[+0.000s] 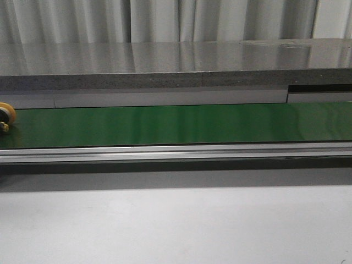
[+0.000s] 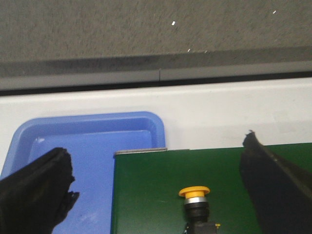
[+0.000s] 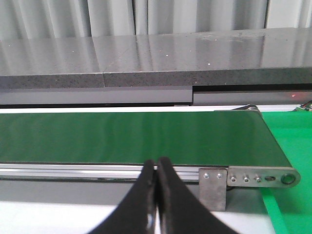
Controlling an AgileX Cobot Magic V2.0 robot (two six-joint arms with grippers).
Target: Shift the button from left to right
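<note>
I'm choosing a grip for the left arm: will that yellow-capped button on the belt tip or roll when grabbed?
The button lies on its side on the green belt, its wide cap at the end of a narrower body, so it is unlikely to tip over. The round cap might let it roll. It looks rigid; the left gripper, open above it, should squeeze the body.

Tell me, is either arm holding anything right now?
No. The left tool is open above the button on the belt without touching it; the right tool is shut, empty.

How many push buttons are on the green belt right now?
1. The button lies on the green belt near its left end, below the open left gripper; the front view shows it at the left edge. None seem hidden.
</note>
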